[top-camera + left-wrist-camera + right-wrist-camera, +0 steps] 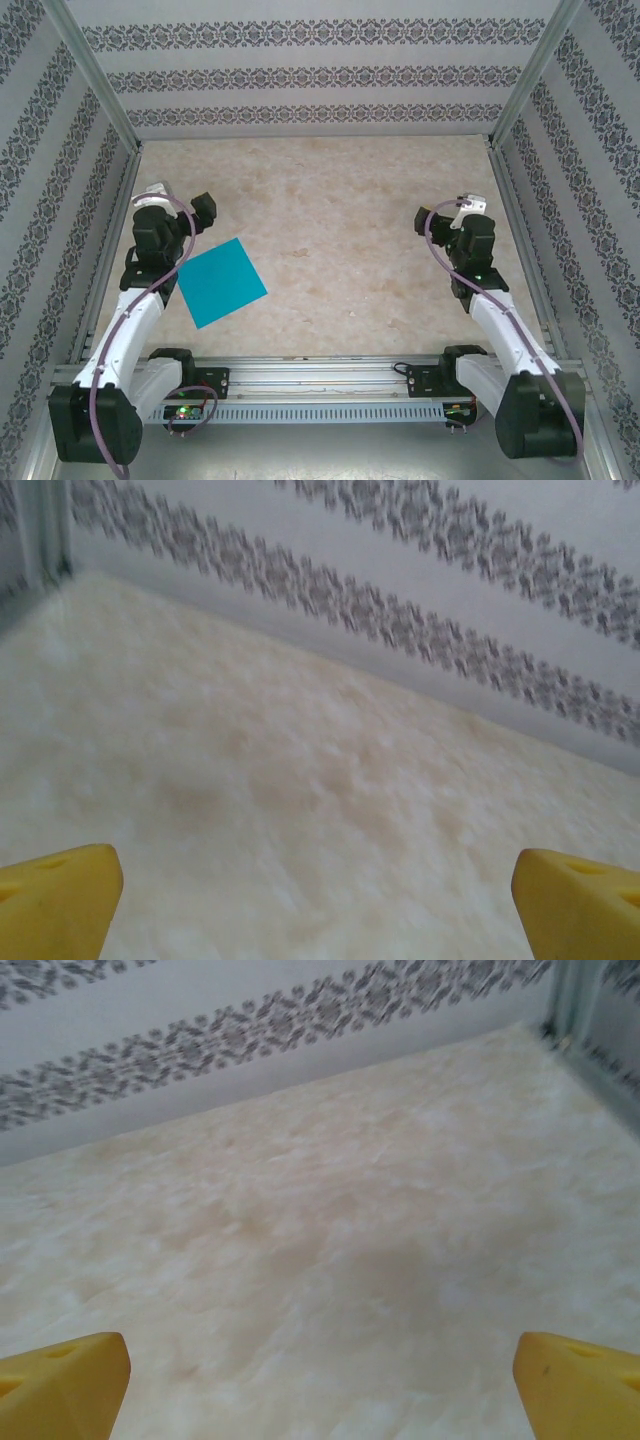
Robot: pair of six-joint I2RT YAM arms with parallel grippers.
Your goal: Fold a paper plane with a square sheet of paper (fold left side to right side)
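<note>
The square sheet of paper (221,282) lies flat on the table at the near left, turquoise-blue and turned at a slant. My left gripper (197,213) hovers just beyond the sheet's far-left corner, apart from it. Its yellow fingertips (55,900) stand wide apart at the bottom corners of the left wrist view, open over bare table. My right gripper (440,218) is far off on the right side. Its yellow fingertips (60,1385) are spread wide too, open with nothing between them. No paper plane is in view.
The marbled beige table (340,230) is boxed in by patterned walls at the back (310,75), left and right, with metal corner posts (515,85). A slotted rail (320,385) with the arm bases runs along the near edge.
</note>
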